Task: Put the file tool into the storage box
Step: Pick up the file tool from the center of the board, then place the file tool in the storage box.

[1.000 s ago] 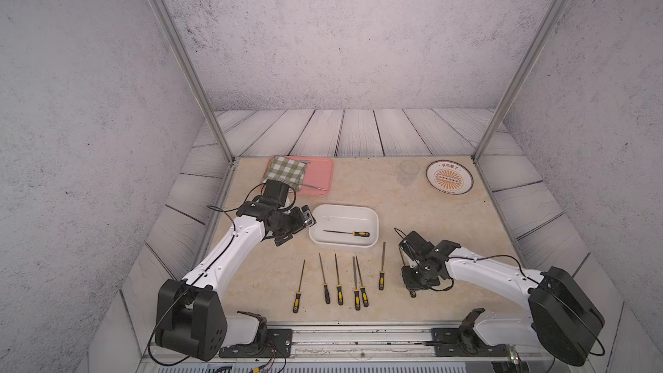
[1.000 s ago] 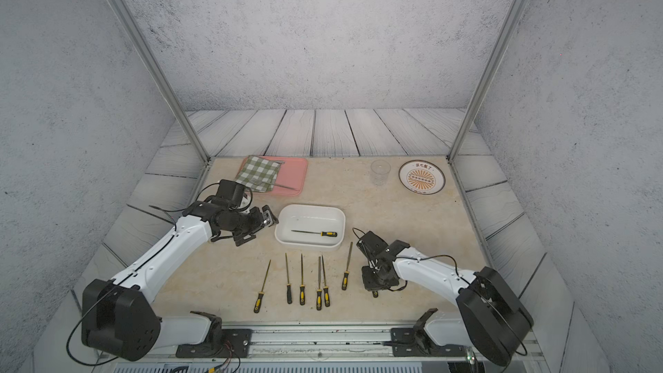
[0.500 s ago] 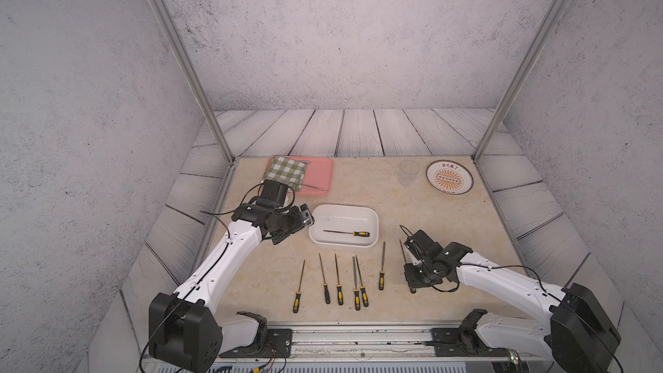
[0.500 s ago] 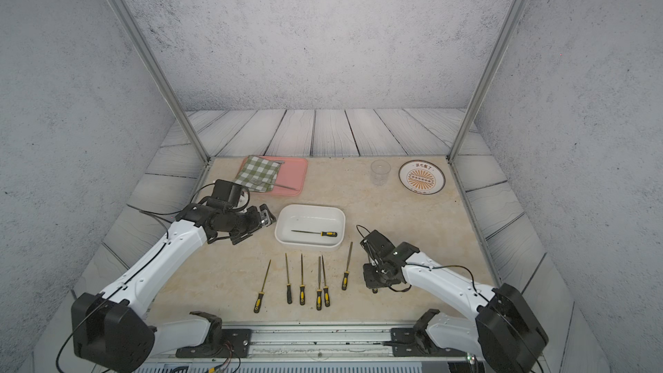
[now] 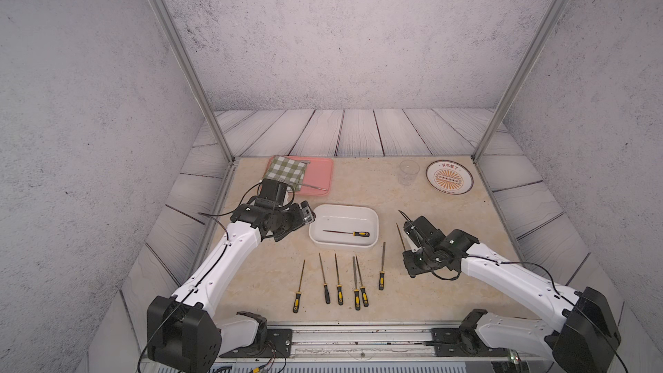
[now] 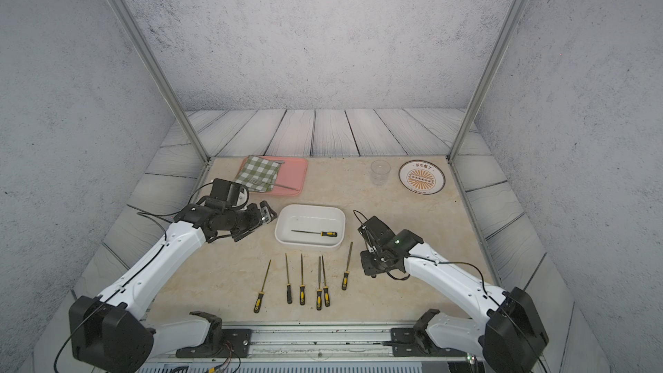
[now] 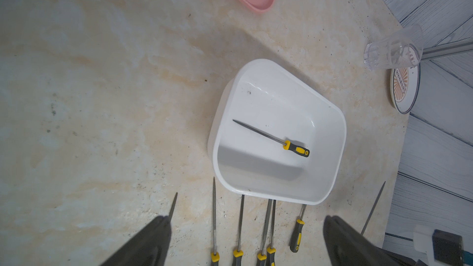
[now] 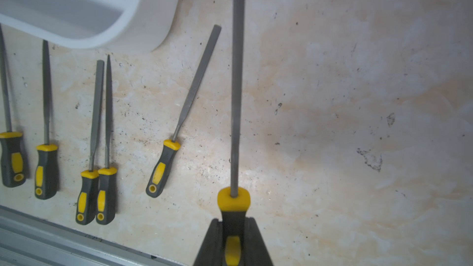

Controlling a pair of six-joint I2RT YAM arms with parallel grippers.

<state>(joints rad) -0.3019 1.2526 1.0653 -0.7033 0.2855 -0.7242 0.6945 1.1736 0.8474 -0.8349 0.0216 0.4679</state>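
Observation:
The storage box is a shallow white tub at mid-table, also seen in the other top view. One yellow-and-black file tool lies inside it, plain in the left wrist view. My right gripper is shut on the handle of another file tool, held above the table right of the box; in a top view its shaft points away from the gripper. My left gripper is open and empty, left of the box.
Several more files lie in a row in front of the box. A pink tray with a checked cloth sits at the back left. A clear cup and a patterned plate stand at the back right.
The right gripper has stayed shut on its file and shifted slightly toward the back with it. The left arm has moved only a little beside the box.

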